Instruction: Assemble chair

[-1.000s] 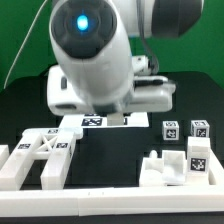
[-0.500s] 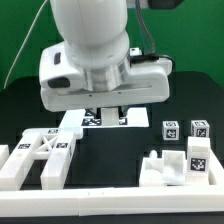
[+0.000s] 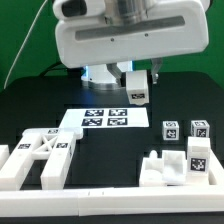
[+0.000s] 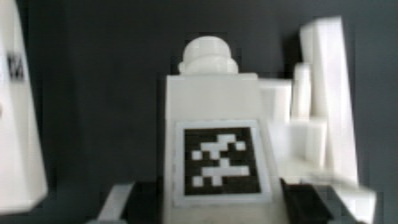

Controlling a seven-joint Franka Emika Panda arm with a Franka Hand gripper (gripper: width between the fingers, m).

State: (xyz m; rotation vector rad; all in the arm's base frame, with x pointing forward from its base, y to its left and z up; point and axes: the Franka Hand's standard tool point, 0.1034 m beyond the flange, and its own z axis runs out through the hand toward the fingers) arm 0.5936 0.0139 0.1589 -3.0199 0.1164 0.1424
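My gripper [image 3: 135, 86] hangs above the middle of the black table, shut on a white chair piece [image 3: 137, 94] that carries a square tag. In the wrist view this piece [image 4: 221, 120] is a blocky bar with a round peg at its far end. It sits between my two fingers [image 4: 125, 203], and its tag faces the camera. A flat chair part with crossed braces [image 3: 40, 155] lies at the exterior view's left front. Blocky chair parts [image 3: 168, 166] and small tagged blocks [image 3: 170, 130] stand at the right front.
The marker board [image 3: 105, 119] lies flat in the middle of the table, below and to the exterior view's left of the held piece. A long plain white rail [image 3: 110, 206] runs along the front edge. More white parts [image 4: 320, 90] blur past beside the held piece in the wrist view.
The arm has risen and come forward with the white piece in its grip, so it now hangs higher. The marker board, half hidden before, now shows fully.
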